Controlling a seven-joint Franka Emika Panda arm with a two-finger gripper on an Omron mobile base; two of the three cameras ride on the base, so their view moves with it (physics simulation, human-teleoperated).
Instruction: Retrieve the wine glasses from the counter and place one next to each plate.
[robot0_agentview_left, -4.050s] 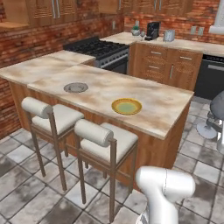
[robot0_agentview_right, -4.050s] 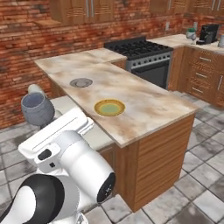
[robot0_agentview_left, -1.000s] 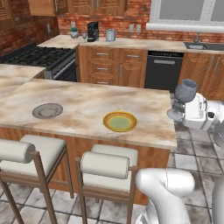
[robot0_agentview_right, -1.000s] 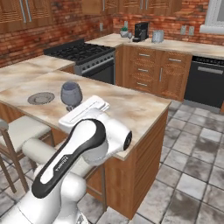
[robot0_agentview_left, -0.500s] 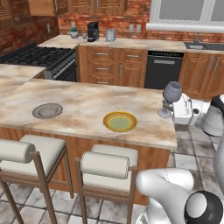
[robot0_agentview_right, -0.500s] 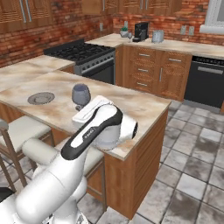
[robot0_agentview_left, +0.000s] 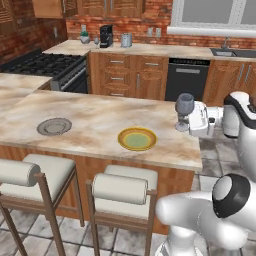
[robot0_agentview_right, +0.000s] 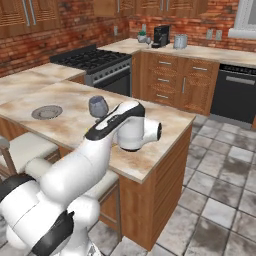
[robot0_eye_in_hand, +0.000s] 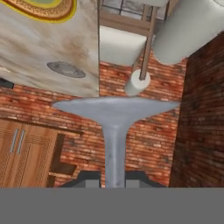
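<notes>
A home kitchen. Beyond the gripper (robot0_agentview_left: 186, 123), red brick walls back a wood-cabinet counter (robot0_agentview_left: 150, 49) with a coffee machine (robot0_agentview_left: 105, 36) and dishwasher (robot0_agentview_left: 187, 82). Left of the gripper stand a gas stove (robot0_agentview_left: 42, 65) and an island (robot0_agentview_left: 95, 125) with padded stools (robot0_agentview_left: 125, 192).

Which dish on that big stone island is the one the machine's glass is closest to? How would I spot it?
Find the marbled beige island top with the two cushioned stools in front. Two round plates lie on it: a grey ringed plate toward the stove end, and a yellow-olive plate toward the robot's side. The yellow one is yours, nearest the blue-grey stemmed wine glass held in the gripper.
</notes>
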